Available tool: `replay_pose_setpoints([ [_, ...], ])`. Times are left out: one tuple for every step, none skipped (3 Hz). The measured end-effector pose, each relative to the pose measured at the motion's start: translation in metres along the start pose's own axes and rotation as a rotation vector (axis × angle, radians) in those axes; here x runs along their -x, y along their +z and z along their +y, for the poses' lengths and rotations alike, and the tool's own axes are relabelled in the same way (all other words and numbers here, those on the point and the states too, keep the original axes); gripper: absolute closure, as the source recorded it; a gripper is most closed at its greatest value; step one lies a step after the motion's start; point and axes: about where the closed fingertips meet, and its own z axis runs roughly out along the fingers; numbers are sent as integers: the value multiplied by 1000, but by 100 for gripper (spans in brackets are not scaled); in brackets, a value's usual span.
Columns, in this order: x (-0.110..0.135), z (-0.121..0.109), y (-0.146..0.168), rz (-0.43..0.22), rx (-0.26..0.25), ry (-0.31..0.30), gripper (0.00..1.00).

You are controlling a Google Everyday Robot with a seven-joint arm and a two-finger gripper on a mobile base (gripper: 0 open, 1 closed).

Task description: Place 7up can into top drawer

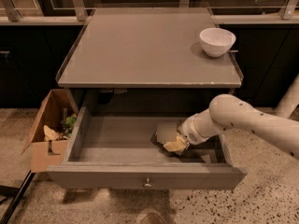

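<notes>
1. The drawer (145,177) stood pulled out beneath the desk (140,55).
2. My jaws were down inside it, right of centre.
3. The can (164,132) sat on the drawer floor, just beside my jaws.
4. I could not tell how far my jaws were open, or whether they held the can.
5. A bowl (217,41) stood on the desk.

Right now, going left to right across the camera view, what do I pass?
cardboard box on the floor → left wall of the open top drawer → knob on its front → gripper, low inside the drawer's right half → white bowl up on the table.
</notes>
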Motion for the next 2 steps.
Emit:
replay_pose_setpoints([
  [0, 0, 0, 0, 0, 0, 0],
  [0, 0, 0, 0, 0, 0, 0],
])
